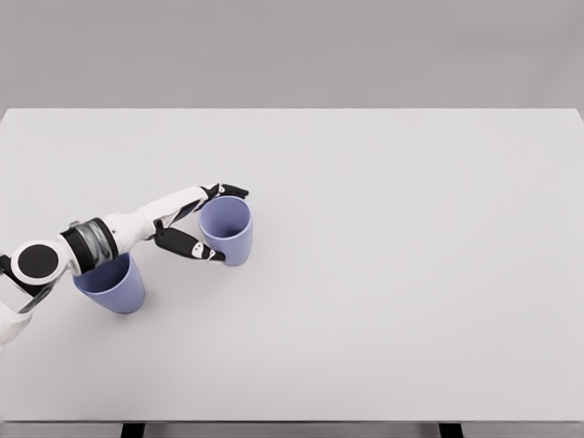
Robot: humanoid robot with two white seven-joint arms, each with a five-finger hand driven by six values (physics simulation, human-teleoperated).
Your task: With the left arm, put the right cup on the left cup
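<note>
The right cup [226,230], pale blue and upright with its mouth open to the top, stands on the white surface [383,274] left of centre. My left hand [208,222] is closed about it: the fingers [228,192] hook over the far rim, the thumb [187,245] presses the near wall. The left cup [114,285], same colour and also upright, sits nearer me and to the left, partly hidden under my forearm [119,230]. In my judgement, the coming move runs from the held cup back along my arm, towards that lower-left cup's mouth. My right arm does not appear.
</note>
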